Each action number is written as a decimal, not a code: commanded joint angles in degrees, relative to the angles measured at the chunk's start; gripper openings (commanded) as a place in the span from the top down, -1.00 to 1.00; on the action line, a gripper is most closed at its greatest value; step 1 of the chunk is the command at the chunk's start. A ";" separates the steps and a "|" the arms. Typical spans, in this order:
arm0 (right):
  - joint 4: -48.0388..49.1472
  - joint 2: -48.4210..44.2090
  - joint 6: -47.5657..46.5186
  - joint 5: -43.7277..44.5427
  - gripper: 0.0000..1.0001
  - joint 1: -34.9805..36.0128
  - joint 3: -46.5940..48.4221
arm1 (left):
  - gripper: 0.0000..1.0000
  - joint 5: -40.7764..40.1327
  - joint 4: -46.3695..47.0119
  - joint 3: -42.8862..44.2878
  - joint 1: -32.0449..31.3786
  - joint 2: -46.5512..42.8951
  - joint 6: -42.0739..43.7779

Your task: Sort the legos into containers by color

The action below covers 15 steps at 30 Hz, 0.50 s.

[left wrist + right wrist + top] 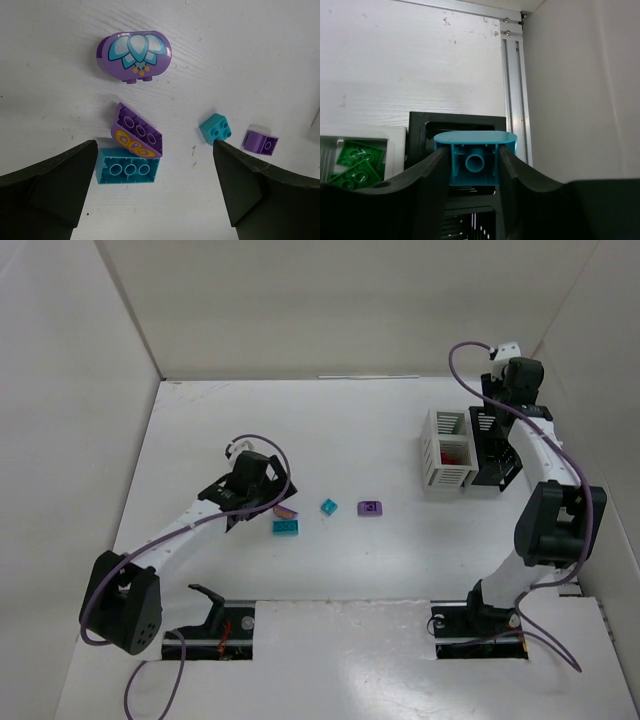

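Note:
My right gripper (474, 156) is shut on a teal lego (475, 141) and holds it above the black container (454, 126); in the top view the gripper (508, 390) is over this container (495, 448). The white container (447, 450) beside it holds green legos (359, 159) and a red one (453, 453). My left gripper (155, 192) is open and empty above the table, just short of a teal brick (129, 172) lying studs down. A purple slanted brick (138, 136) leans on that brick. A purple flower-printed lego (134, 55), a small teal lego (215, 128) and a small purple lego (261, 142) lie nearby.
The loose legos lie in a short row at the table's middle (328, 506). White walls enclose the table on three sides. An aluminium rail (512, 95) runs along the right wall behind the containers.

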 commanded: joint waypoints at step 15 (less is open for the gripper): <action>4.29 -8.48 -4.30 -16.19 -0.61 0.71 -4.21 | -0.98 -1.70 -3.61 -4.05 0.33 -9.79 -2.96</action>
